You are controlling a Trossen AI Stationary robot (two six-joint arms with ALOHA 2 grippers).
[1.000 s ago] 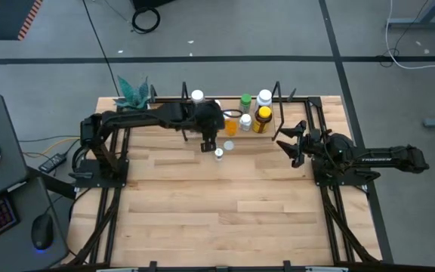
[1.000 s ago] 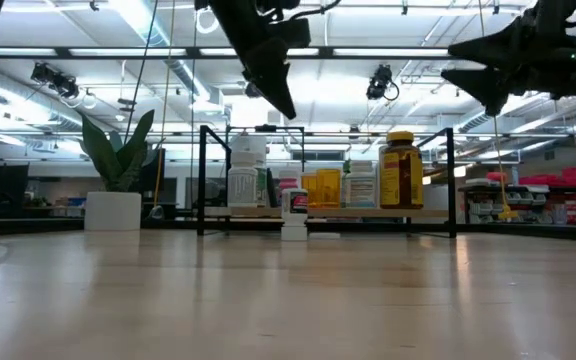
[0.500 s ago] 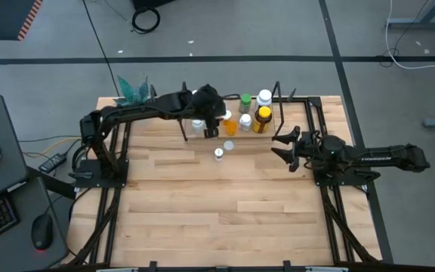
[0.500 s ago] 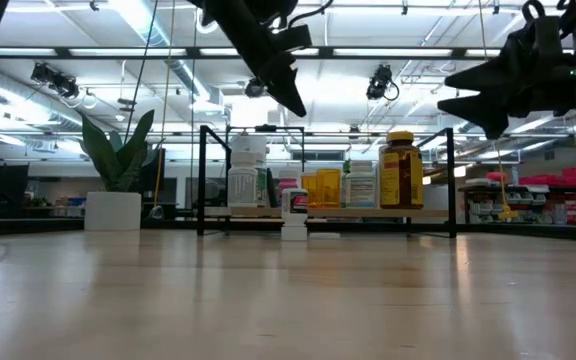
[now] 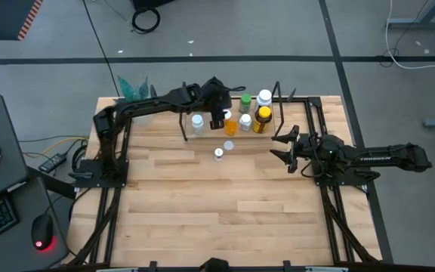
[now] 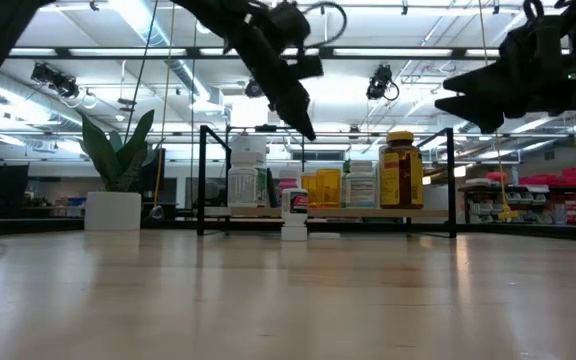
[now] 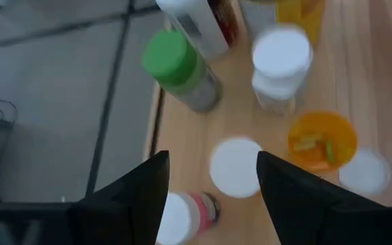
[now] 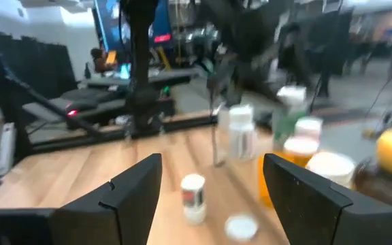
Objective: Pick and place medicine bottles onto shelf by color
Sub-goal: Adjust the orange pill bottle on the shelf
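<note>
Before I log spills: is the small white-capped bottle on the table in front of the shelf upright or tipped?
Upright. The small bottle stands on its base on the table before the shelf, cap up; from above its round cap and labelled body show.

Both arms raised, jaws apart and empty
Left gripper (image 5: 219, 119) reaches out to the far centre, pointing down; right gripper (image 5: 284, 147) hangs level at the right, aimed left along its outstretched arm
</note>
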